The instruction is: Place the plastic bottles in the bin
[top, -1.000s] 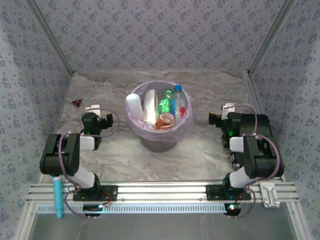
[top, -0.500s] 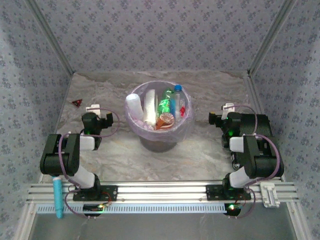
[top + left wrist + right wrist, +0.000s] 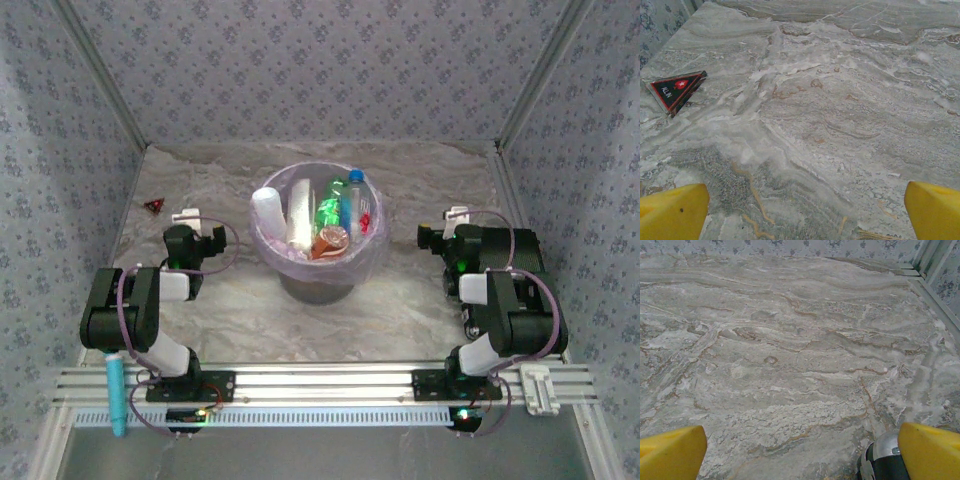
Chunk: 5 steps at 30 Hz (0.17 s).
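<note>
Btwn floral walls (image 3: 320,70): marbled tbl (image 3: 420,305), bin (image 3: 372,258)

White capitals that appear to spell "ALL IN" are printed beside a red emblem on the black face of the small red-edged triangle (image 3: 676,90), which lies on the tabletop (image 3: 840,125). Labels on the plastic bottles (image 3: 322,215) in the bin (image 3: 372,262) cannot be read.

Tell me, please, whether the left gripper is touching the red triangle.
Apart: the left wrist view shows bare table between its fingers and the red triangle.
</note>
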Available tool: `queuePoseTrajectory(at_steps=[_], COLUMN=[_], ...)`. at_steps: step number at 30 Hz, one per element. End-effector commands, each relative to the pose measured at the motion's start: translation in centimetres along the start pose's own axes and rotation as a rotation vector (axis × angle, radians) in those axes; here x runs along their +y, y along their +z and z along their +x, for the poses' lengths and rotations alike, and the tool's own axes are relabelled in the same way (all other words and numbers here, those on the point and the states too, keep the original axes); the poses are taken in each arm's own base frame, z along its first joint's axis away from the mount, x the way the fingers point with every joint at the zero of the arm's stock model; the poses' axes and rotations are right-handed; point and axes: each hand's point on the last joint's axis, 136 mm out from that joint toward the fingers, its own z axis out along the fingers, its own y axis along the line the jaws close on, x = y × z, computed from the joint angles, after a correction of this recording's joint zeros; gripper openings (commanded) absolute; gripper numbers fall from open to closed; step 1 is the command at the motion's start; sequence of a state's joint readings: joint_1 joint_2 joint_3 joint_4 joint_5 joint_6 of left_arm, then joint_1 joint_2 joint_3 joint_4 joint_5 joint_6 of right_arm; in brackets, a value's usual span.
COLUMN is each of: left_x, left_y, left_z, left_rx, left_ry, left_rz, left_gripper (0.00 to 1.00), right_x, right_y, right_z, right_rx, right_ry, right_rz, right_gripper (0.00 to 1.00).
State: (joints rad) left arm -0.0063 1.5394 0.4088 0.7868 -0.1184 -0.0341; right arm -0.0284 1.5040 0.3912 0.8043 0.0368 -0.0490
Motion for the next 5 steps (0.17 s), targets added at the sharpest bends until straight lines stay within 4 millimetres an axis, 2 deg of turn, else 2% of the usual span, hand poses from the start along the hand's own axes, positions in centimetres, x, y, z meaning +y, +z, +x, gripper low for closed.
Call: queuePoseTrajectory(at_steps=[1,5], left_x=[-0.1,-0.07], left_y=[0.0,0.0], left_z=[-1.03,-1.05], left_rx=[-0.037,-0.037], left_ry=[-0.002,-0.002], left_rz=[0.016,0.016], left_gripper=[1.0,1.0], right_x=[0.1,0.09], right_y=[0.38,0.35], right_z=[0.61,0.69], right_rx=[0.029,0.029], right_ry=[0.019,0.018], right_rz=[-0.012,-0.01], right_gripper=[1.0,1.0])
